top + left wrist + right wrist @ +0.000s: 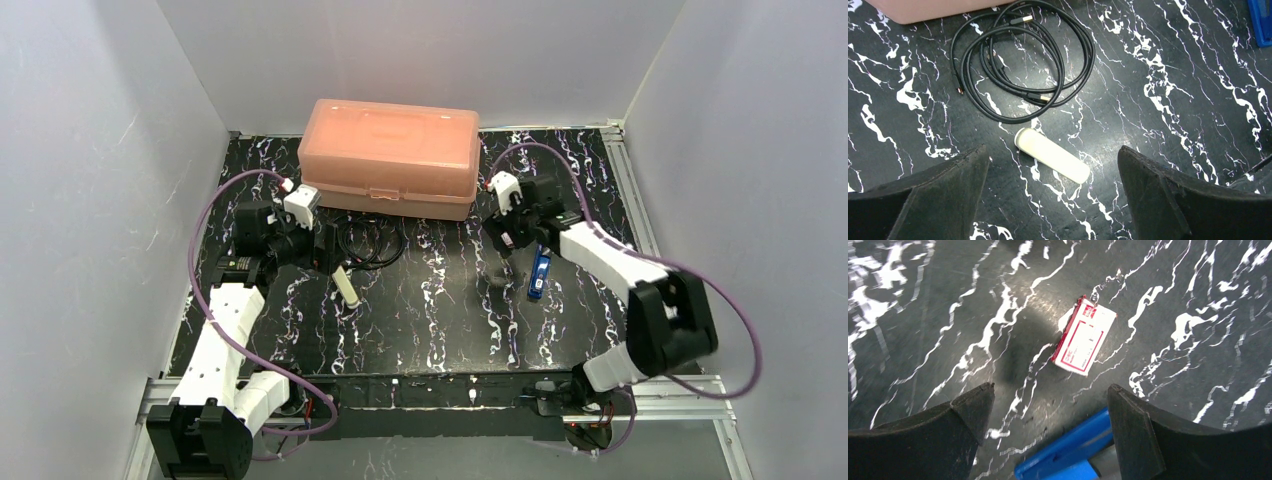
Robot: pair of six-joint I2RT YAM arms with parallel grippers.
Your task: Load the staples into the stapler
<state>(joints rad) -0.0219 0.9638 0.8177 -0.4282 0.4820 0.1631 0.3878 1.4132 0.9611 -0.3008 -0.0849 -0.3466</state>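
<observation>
The staples are a small red-and-white box (1084, 341) lying flat on the black marbled table, a little beyond my right gripper (1050, 386). That gripper hangs open with nothing gripped. A blue stapler (1068, 447) lies beneath it, close to the right finger (1148, 440); in the top view the blue stapler (540, 273) is at centre right. A cream bar (1052, 155) lies on the table below my left gripper (1053, 148), which is wide open above it and apart from it. From above, the left gripper (328, 250) is just behind the cream bar (346, 287).
A closed pink plastic case (390, 157) stands at the back of the table. A coiled black cable (1018, 65) lies in front of it, just beyond the cream bar. Grey walls close in the left, right and back sides.
</observation>
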